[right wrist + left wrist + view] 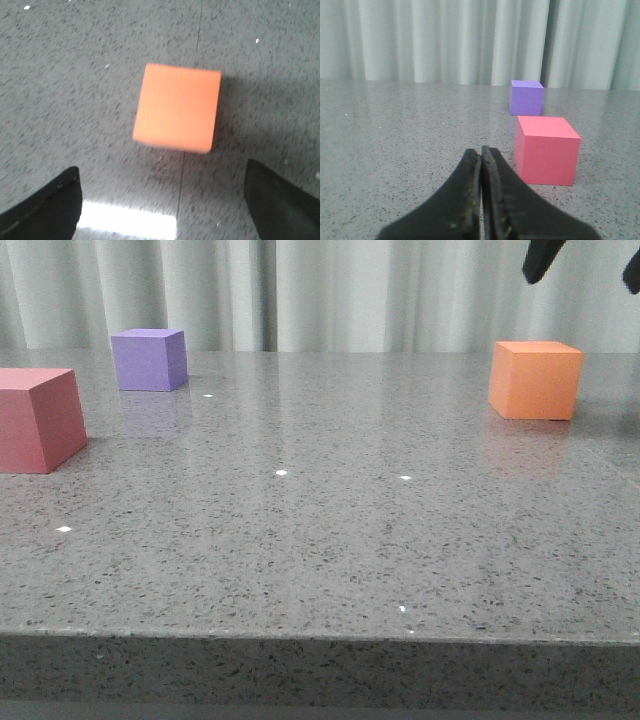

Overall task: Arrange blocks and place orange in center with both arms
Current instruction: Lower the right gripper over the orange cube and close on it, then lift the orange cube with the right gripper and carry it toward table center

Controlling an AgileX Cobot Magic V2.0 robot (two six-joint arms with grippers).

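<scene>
No writing showed on the matte orange cube [177,108]; right gripper [162,200] spread above it, left gripper [481,165] pressed together over speckled grey stone table [320,540].

I see a grey speckled bench [320,540] carrying a pink cube [38,418] at its left edge, a purple cube [149,359] behind it, and an orange cube [535,379] far right.

1. Front view: reddish-pink cube [38,418] cut off by the left edge; its left part is out of frame.
2. Front view: right gripper [585,262] shows only two dark finger tips at the top right corner; the body is out of frame.
3. Right wrist view: orange cube [178,107] slightly blurred, edges soft.
4. Left wrist view: left gripper [481,156] base cut off by the bottom edge.
</scene>
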